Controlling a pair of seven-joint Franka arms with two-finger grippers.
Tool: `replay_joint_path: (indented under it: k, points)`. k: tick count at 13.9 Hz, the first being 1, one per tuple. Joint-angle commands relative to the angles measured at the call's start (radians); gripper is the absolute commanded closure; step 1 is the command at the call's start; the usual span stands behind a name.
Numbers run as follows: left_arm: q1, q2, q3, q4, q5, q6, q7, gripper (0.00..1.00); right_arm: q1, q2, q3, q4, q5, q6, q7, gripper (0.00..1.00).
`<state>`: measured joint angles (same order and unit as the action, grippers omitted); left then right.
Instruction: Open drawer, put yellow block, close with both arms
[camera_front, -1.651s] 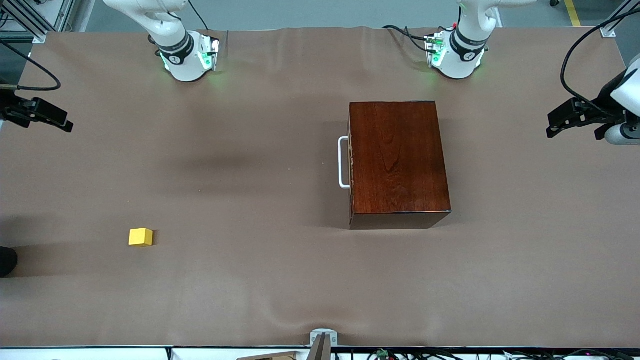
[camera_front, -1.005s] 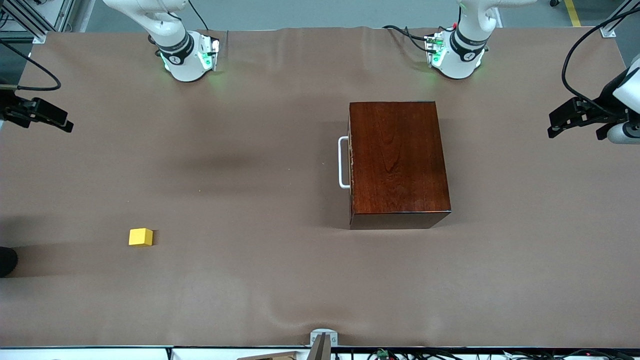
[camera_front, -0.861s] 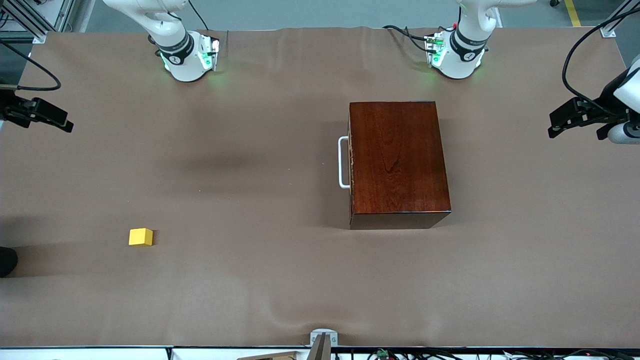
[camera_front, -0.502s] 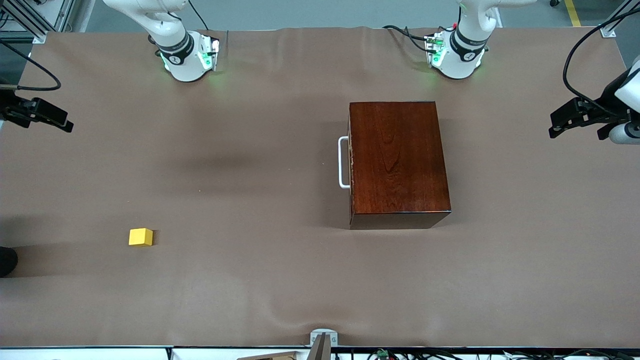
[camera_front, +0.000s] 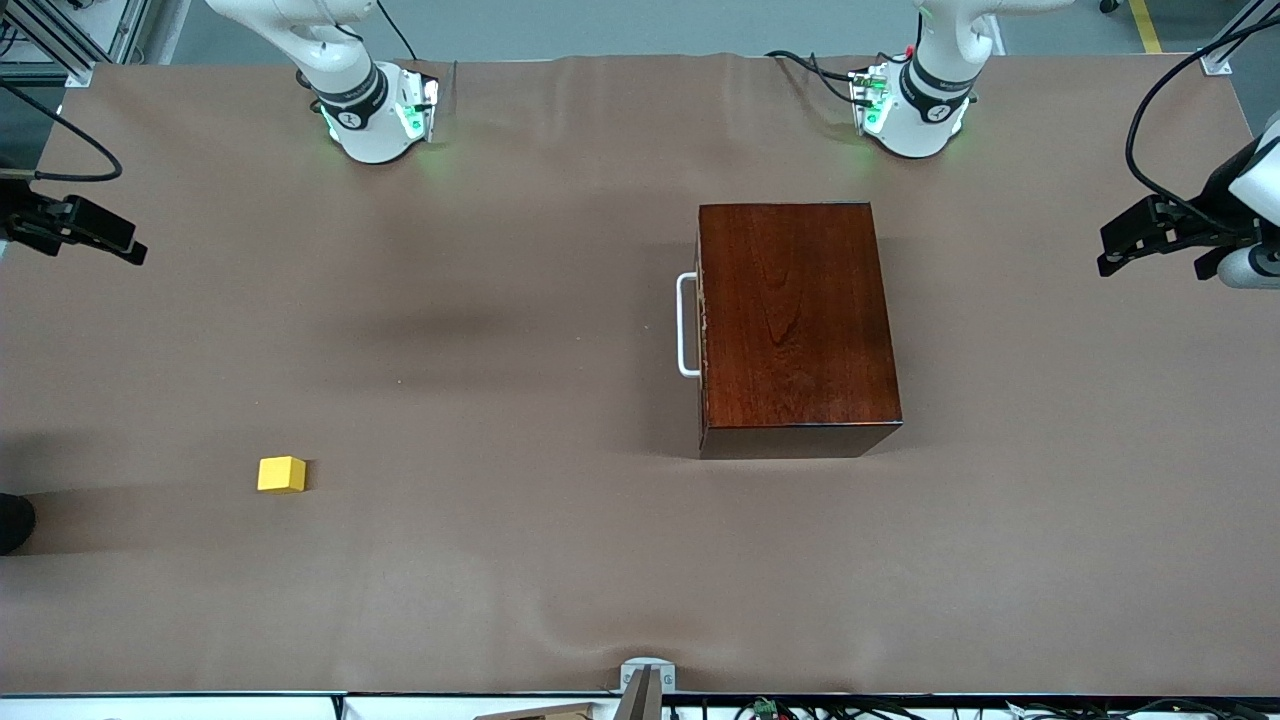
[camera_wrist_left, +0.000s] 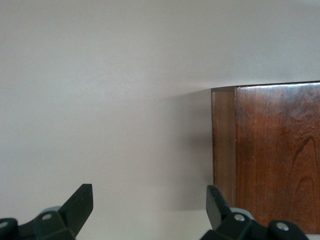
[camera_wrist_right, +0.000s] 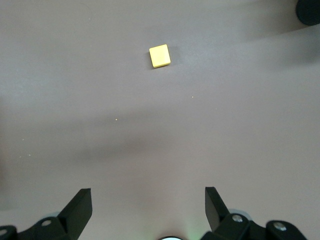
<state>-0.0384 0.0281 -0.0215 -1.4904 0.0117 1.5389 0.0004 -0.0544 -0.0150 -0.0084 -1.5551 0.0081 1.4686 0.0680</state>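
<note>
Front view shows the left gripper (camera_front: 1110, 262) barely shifted at the table's (camera_front: 560, 560) edge, both grippers open and empty, right gripper (camera_wrist_right: 148, 210) idle, the drawer (camera_front: 700, 325) shut, the yellow block (camera_front: 281, 474) untouched: task unstarted.

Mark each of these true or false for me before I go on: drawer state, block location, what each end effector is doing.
1. The drawer is pulled out. False: it sits shut in the wooden box, its handle untouched.
2. The yellow block lies on the table, nearer the front camera than the box. True.
3. The right end effector grips the block. False: it is open, with the block loose on the table.
4. The left end effector is open by a box corner. True.
5. The block lies toward the right arm's end. True.
</note>
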Motion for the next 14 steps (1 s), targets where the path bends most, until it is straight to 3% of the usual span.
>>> replay_joint_path:
  k: [1, 6, 9, 14]
  points:
    - [0.003, -0.004, -0.003, 0.001, 0.008, 0.003, -0.005, 0.0, 0.002, 0.004, 0.002, 0.012, -0.01, -0.002, 0.004, 0.0]
    - [-0.014, 0.001, -0.005, 0.001, 0.001, 0.004, -0.008, 0.0, 0.002, 0.013, 0.002, 0.012, -0.013, -0.002, 0.004, 0.0]
    - [-0.021, 0.004, -0.04, 0.001, -0.001, 0.004, -0.011, 0.0, 0.001, 0.023, 0.001, 0.021, -0.013, -0.001, 0.004, 0.0]
    - [-0.023, 0.047, -0.194, -0.001, -0.026, 0.038, -0.316, 0.0, 0.001, 0.043, 0.002, 0.029, -0.007, 0.036, 0.004, 0.0]
